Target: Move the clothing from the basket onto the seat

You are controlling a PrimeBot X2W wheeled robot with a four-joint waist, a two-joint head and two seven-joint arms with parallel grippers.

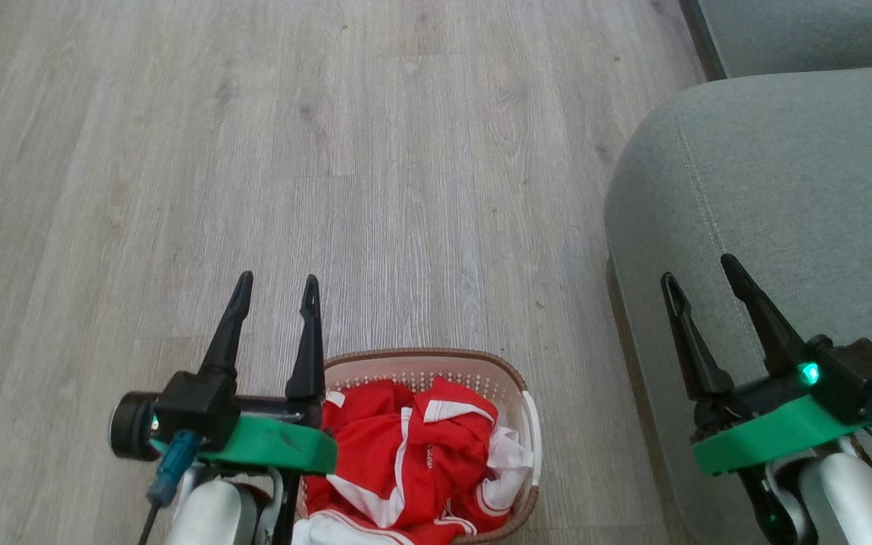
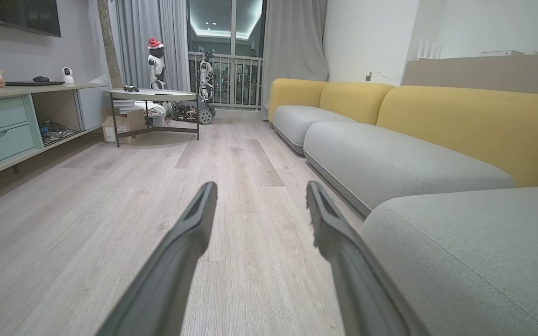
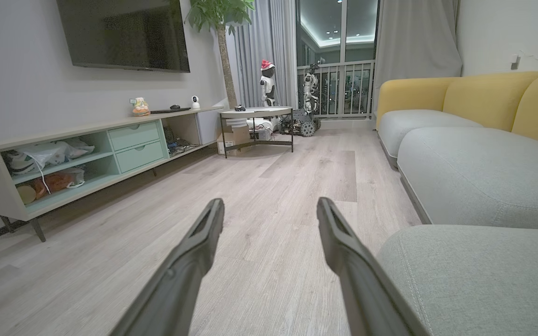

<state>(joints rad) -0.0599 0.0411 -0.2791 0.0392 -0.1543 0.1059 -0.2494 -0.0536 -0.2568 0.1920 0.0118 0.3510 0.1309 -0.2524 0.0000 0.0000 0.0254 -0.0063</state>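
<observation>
Red white-trimmed sports garments (image 1: pixel 398 454) sit heaped in the small pale pink perforated basket (image 1: pixel 421 353) beside the grey-green fabric sofa cushion (image 1: pixel 784 189); left gripper (image 1: pixel 278 278) and right gripper (image 1: pixel 697 269) hang wide-jawed, empty, apparently readied to reach.

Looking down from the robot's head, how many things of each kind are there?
Grippers: 2 (left gripper, right gripper)
Basket: 1
Clothing heap: 1
Grey cushions: 2 (seat, far cushion)
Total: 6
</observation>
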